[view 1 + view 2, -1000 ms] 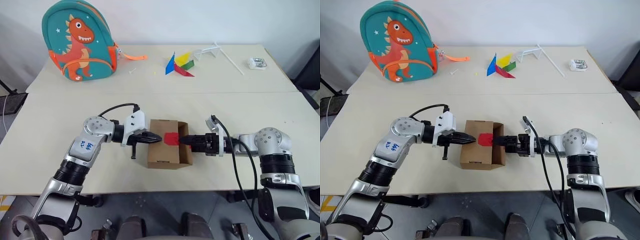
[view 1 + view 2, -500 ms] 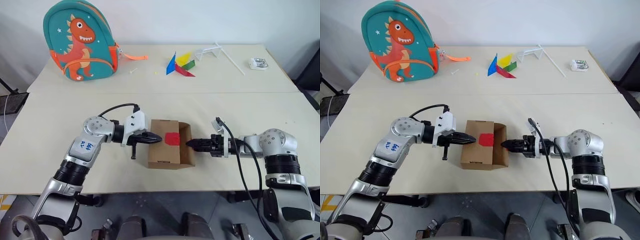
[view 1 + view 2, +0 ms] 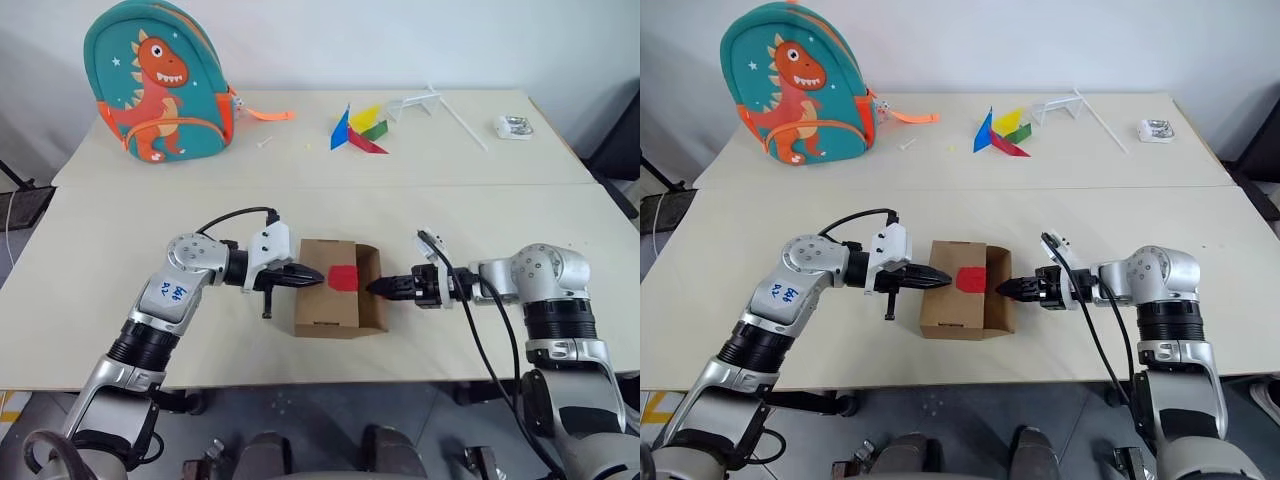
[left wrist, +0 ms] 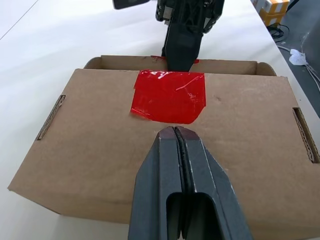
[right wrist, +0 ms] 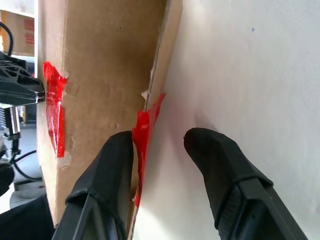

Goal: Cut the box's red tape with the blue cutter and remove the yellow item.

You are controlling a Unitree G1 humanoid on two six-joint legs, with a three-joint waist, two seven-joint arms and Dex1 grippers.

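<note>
Brown corrugated cardboard box (image 3: pixel 338 288) sits near the front edge of the long cream table (image 3: pixel 100 250), its top panel carrying a bright red square of tape (image 3: pixel 343 277) that runs to the right-hand rim. On that side one flap stands up, and a strip of the same tape hangs down along its edge.

Left of the box, the left gripper (image 4: pixel 174 134) rests its tips on the top panel just short of the tape, black fingers pressed together and holding nothing. Right of the box, the right gripper (image 5: pixel 159 137) points at the raised flap; its two fingers stand parted, one finger (image 5: pixel 116 150) touching the flap's edge and the hanging red strip, the other on the outer side (nothing is visibly pinched between them).

Far beyond the box, on the back half of the table, stand a teal dinosaur backpack (image 3: pixel 160 80), a cluster of flat coloured shapes (image 3: pixel 358 128) and thin white rods (image 3: pixel 440 105).
</note>
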